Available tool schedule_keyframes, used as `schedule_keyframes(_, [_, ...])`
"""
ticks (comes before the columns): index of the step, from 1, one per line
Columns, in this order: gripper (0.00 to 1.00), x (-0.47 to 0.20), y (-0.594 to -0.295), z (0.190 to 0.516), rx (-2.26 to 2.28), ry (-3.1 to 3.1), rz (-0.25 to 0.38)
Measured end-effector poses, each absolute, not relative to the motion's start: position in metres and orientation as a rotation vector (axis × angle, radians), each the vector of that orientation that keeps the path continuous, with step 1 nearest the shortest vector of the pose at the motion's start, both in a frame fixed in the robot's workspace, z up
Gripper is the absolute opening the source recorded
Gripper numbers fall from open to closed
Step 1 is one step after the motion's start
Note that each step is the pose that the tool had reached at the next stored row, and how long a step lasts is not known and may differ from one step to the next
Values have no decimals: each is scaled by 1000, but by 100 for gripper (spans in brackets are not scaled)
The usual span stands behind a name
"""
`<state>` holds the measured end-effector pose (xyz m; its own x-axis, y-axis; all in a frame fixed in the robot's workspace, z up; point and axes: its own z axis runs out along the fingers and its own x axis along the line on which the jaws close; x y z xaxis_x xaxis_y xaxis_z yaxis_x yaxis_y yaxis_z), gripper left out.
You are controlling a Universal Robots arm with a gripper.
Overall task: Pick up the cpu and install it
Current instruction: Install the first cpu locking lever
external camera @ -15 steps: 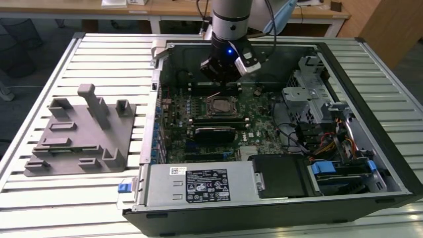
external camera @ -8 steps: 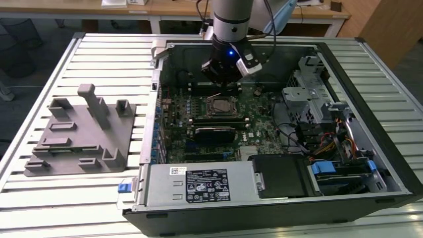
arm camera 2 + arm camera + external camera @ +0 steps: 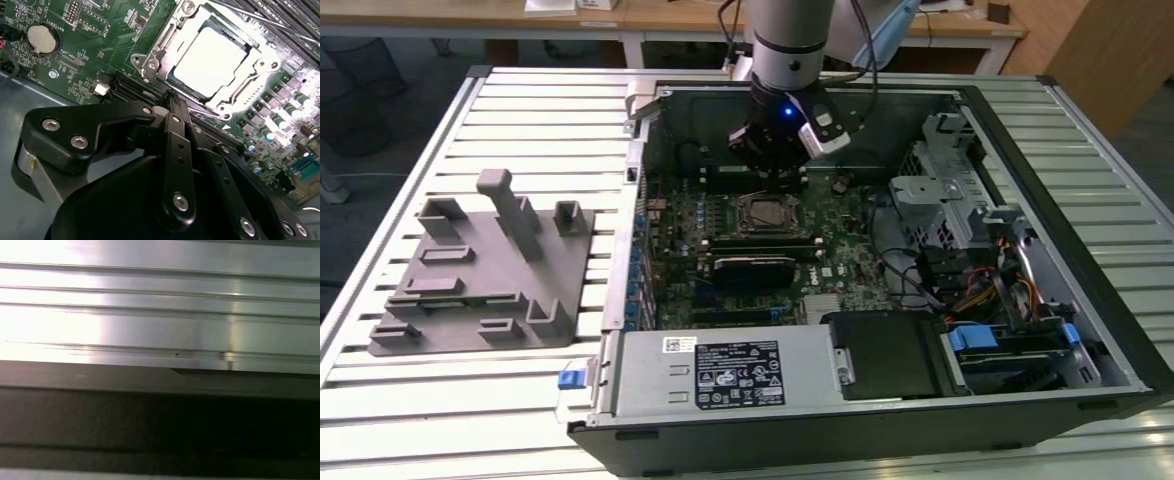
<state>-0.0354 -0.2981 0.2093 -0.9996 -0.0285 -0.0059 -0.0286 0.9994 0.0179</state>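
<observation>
The cpu (image 3: 212,62), a flat square chip with a shiny silver top, lies inside the metal-framed socket (image 3: 150,62) on the green motherboard (image 3: 85,55). In the second wrist view my gripper (image 3: 171,100) is just beside the socket's edge. Its black fingers (image 3: 177,150) are drawn together to a narrow tip with nothing between them. In the exterior view the gripper (image 3: 781,178) hangs inside the open computer case (image 3: 854,420), just behind the socket (image 3: 765,212).
A grey fixture block (image 3: 487,270) with upright posts stands on the slatted metal table (image 3: 440,400) at the exterior view's left. Inside the case are a power supply (image 3: 720,370), a drive cage (image 3: 961,200) and cables (image 3: 974,295).
</observation>
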Motion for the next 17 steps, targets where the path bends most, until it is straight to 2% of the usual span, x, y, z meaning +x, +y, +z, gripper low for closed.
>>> schedule_keyframes(17, [11, -32, -298, 201, -45, 3136, 33])
